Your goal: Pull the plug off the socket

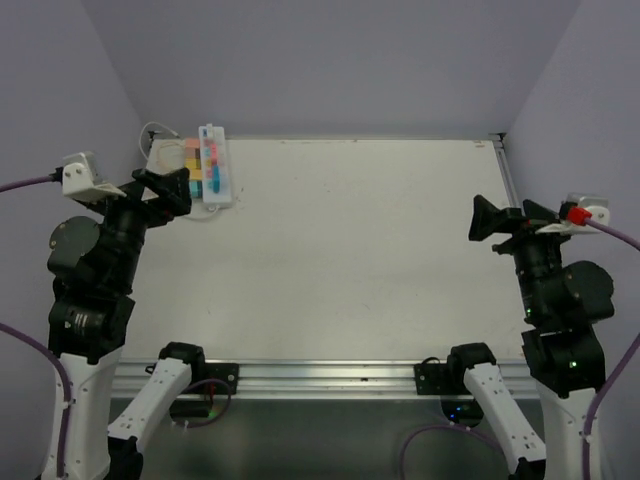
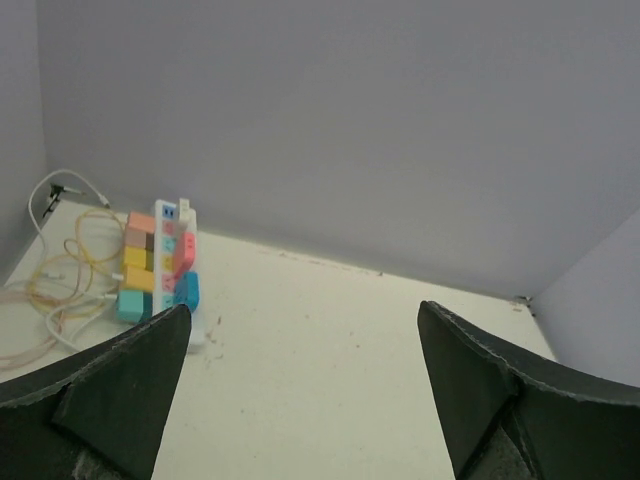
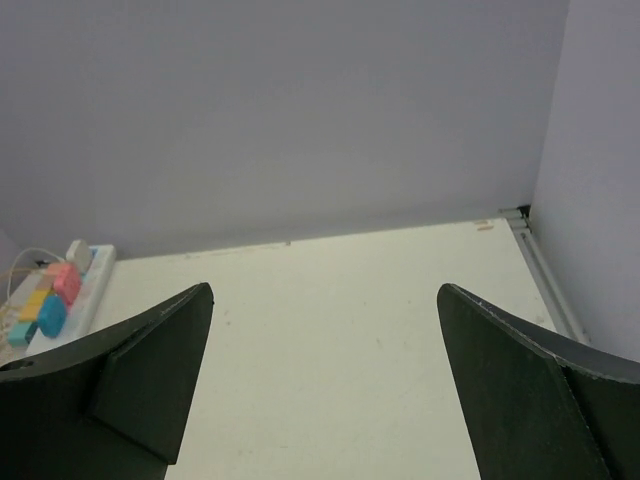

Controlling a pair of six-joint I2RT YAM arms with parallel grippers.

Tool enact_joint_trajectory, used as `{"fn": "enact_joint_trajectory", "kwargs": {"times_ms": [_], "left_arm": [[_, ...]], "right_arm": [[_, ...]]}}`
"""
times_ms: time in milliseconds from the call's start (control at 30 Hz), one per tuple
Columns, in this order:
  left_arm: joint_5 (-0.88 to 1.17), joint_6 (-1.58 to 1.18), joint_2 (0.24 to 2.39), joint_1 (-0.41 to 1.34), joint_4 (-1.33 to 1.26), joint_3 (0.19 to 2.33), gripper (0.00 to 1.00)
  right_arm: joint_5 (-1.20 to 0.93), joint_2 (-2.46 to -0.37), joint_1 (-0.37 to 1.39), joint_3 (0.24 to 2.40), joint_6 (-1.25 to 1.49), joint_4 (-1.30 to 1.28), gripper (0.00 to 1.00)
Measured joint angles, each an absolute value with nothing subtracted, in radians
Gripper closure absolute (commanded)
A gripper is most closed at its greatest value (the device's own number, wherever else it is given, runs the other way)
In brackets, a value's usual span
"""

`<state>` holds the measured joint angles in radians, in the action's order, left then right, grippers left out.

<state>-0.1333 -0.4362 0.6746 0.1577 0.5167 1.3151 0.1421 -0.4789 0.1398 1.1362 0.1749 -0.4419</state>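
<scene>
— Lilac walls on three sides, pale table [image 1: 350,250] below, metal rail [image 1: 320,372] along the near edge. From above?
— Socket [image 1: 215,167] lying flat at eleven o'clock, close to the back wall. Left gripper [image 1: 163,190] near it, spread wide, empty. Right gripper [image 1: 505,218] at three o'clock, well apart, likewise spread, holding nothing.
— Left wrist?
— Blank wall, speckled tabletop. Socket at nine o'clock with coloured plugs [image 2: 185,255] seated in it, tangled thin cables [image 2: 60,285] just left.
— Right wrist?
— Wall corner at two o'clock; socket small at eight o'clock, across the bare surface.
</scene>
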Motion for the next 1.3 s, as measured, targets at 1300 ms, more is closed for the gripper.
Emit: {"fn": "enact_joint_trajectory", "kwargs": {"times_ms": [1300], "left_arm": [[0.174, -0.970, 1.553, -0.245, -0.383, 0.671, 0.18]], "right_arm": [[-0.123, -0.640, 0.256, 0.798, 0.303, -0.364, 0.01]]}}
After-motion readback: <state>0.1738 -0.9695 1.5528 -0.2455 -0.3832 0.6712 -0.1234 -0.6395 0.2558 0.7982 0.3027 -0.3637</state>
